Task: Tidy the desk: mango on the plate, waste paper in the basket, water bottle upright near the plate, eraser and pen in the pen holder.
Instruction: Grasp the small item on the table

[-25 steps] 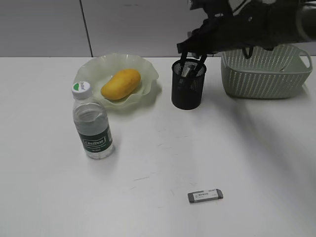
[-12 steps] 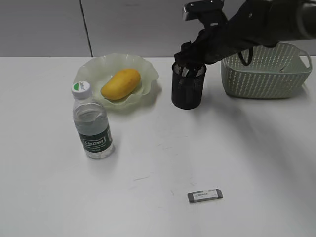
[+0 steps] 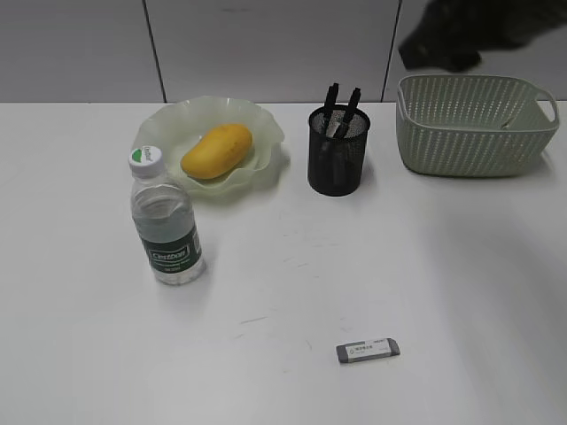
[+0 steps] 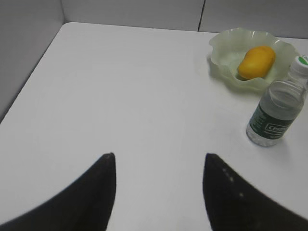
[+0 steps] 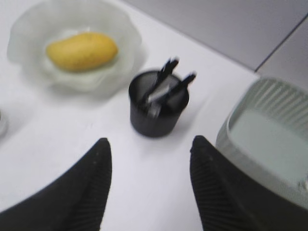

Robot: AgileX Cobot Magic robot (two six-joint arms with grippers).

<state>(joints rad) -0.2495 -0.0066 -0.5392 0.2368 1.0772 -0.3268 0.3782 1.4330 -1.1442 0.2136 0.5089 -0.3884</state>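
On the left of the white surface (image 3: 443, 266), the water bottle (image 3: 165, 221) stands upright with its cap on, its dark green label facing the exterior camera. It sits just in front of the plate (image 3: 266, 124) and slightly left of it, near but not touching. The mango (image 3: 216, 150) lies in the plate's hollow, its long axis tilted up toward the right.

In the left wrist view, the left hand (image 4: 159, 192) hovers over bare surface with its two dark fingers spread apart and nothing between them; the bottle and plate lie well off to its right.

Right of the plate stands the pen holder (image 3: 337, 150), upright, with two black pens (image 3: 341, 102) leaning out of its mouth side by side. A pale strip shows among them inside the cup in the right wrist view, too blurred to identify.

Well in front of the pen holder, near the lower edge of the exterior view, the eraser (image 3: 368, 351) lies flat on the surface by itself.

The right hand (image 5: 149, 187) hangs high to the right of the pen holder, fingers parted and empty; in the exterior view only a dark blur of that arm shows at the top right.

Farthest right sits the basket (image 3: 474, 124). A small pale scrap shows at its far inner edge, too small to tell what it is.
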